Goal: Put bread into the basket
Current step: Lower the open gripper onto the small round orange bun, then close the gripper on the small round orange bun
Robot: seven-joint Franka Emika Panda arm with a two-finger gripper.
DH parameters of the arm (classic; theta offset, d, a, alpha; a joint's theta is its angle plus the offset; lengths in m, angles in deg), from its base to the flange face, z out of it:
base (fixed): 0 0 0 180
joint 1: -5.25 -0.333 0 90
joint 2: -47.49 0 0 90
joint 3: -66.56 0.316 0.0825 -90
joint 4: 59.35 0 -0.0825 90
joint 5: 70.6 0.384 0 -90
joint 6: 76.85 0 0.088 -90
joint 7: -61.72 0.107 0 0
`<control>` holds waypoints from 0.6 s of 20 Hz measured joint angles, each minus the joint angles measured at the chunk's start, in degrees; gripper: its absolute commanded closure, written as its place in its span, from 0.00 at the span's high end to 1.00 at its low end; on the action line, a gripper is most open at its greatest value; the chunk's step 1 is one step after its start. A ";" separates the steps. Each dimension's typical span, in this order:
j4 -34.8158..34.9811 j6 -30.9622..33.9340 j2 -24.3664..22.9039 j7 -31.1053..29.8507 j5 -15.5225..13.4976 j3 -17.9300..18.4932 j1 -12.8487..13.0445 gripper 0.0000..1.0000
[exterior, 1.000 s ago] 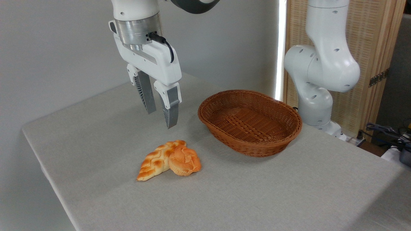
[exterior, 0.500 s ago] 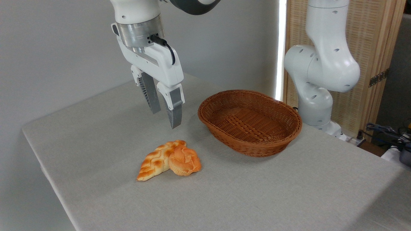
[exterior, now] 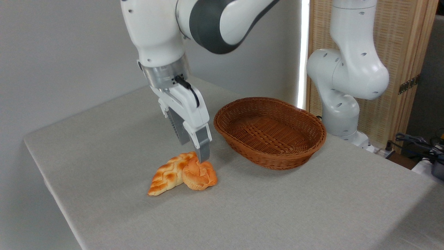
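Bun [exterior: 199,177] on near desk [exterior: 277,208], touching loaf [exterior: 168,173] at its left. Tool [exterior: 196,152] has dropped from well above to just over bun, jaws parted, empty: grasp imminent. Basket [exterior: 270,132] far right, empty.

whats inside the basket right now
Nothing visible: the basket shows only its bare woven floor. Its near wall hides a thin strip of that floor. The bread lies outside on the table.

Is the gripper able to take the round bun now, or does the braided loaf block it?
Probably yes. The open gripper hangs just above the bun, nothing between them. The braided loaf touches the bun's left side, so one finger may bump it.
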 measured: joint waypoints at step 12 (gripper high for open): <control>2.36 -4.62 3.87 9.59 -3.70 1.51 -0.11 1.00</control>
